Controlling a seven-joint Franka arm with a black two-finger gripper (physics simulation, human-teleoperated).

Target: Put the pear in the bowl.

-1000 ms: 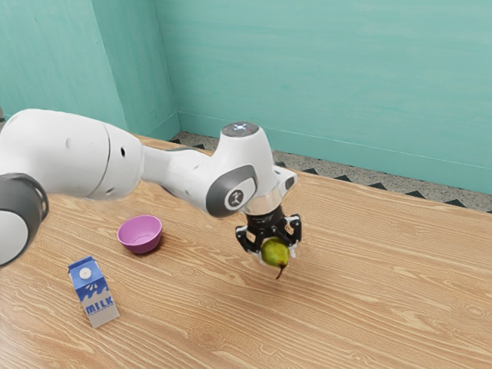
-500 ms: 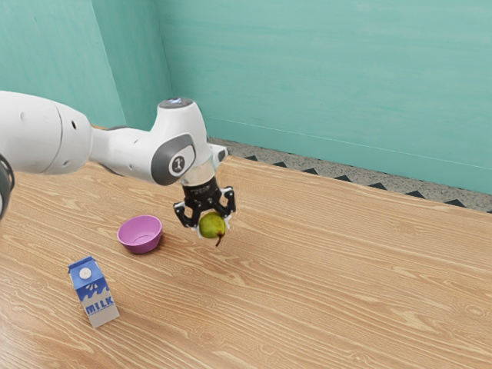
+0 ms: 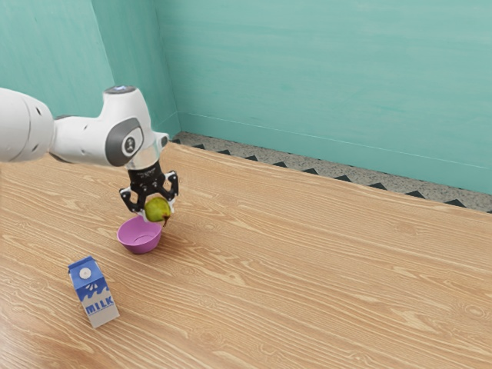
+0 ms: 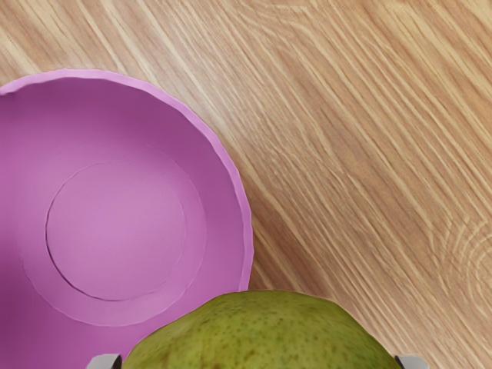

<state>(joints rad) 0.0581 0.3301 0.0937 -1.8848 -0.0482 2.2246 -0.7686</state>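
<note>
Pear (image 3: pixel 157 209): green with a yellow cast, finely speckled with brown in the wrist view; dark stem, pointing downward and toward the exterior view's right. Held aloft, above the table (image 3: pixel 323 269), at the bowl's rim as seen from outside; outside the bowl, body tilted. In the wrist view, skin overlapping part of the rim.

Gripper (image 3: pixel 157 213): black, two-fingered, pointing down; closed upon the pear, one finger to each side, fruit clasped between. Pale fingertips, touching the skin at both flanks.

Bowl (image 3: pixel 140 245): pink-purple, round, upright on the wood; slightly wavy rim, sloping wall, flat base marked with a circular ring. Just below the pear in the exterior view.

Carton (image 3: pixel 94 292): milk, blue above and whitish below, lettered MILK in blue; round white cap on the sloping top. Upright on the table, near the bowl, apart from it.

Arm (image 3: pixel 81 140): white with dark grey trim, entering from the exterior view's left, hand end bent downward.

Setting: light brown wooden table with long wavy grain; teal wall (image 3: pixel 323 77) behind; strip of speckled grey floor (image 3: pixel 300 164) with dark triangles between.
</note>
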